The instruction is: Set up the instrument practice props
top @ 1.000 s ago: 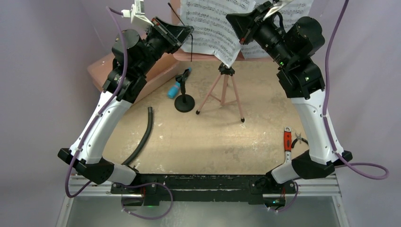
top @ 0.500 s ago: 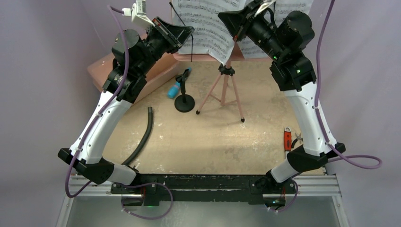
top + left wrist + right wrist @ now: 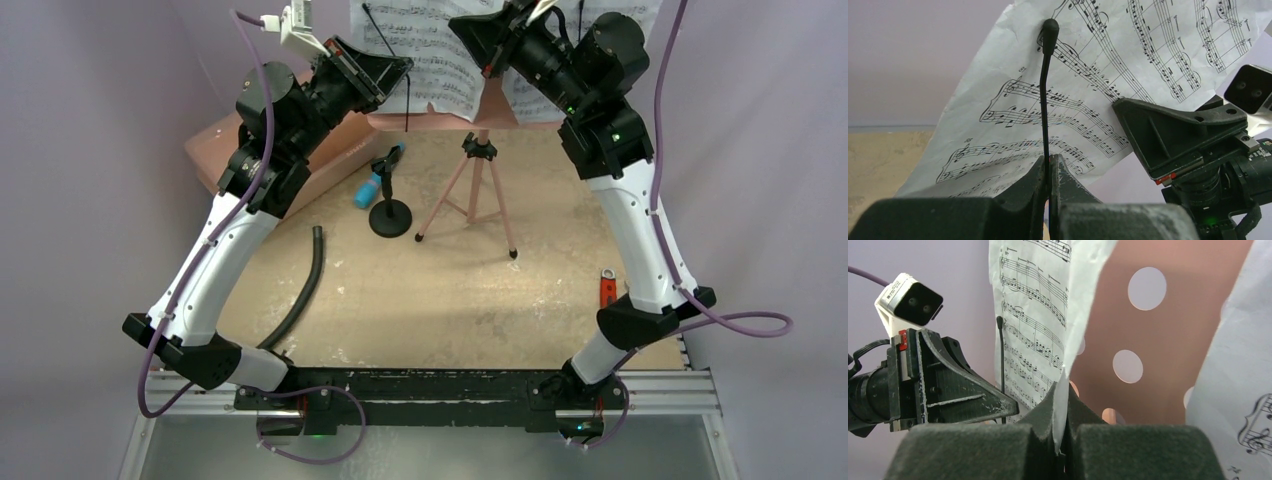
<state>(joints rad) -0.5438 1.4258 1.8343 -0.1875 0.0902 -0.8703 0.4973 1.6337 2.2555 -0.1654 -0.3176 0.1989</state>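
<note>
Two grippers are holding things at the overhead view's top centre: the left gripper (image 3: 1049, 165) is pinching a thin black rod (image 3: 1045, 90), and the right gripper (image 3: 1062, 405) is pinching a sheet-music page (image 3: 1038, 300) by its edge. The music stand (image 3: 479, 150) is running off-frame, its desk mostly hidden behind them. Lower left, the cyan microphone (image 3: 372, 184) is sitting tilted on its mic stand (image 3: 390, 218).

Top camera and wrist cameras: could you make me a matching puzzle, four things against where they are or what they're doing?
Things:
1. cyan toy microphone
2. black hose
3. left end effector
4. right end effector

States:
A. shut on the edge of a sheet-music page
B. lying loose on the table
C. tilted on the black mic stand
D. shut on a thin black rod

Pairs: 1-C, 2-B, 3-D, 4-A
</note>
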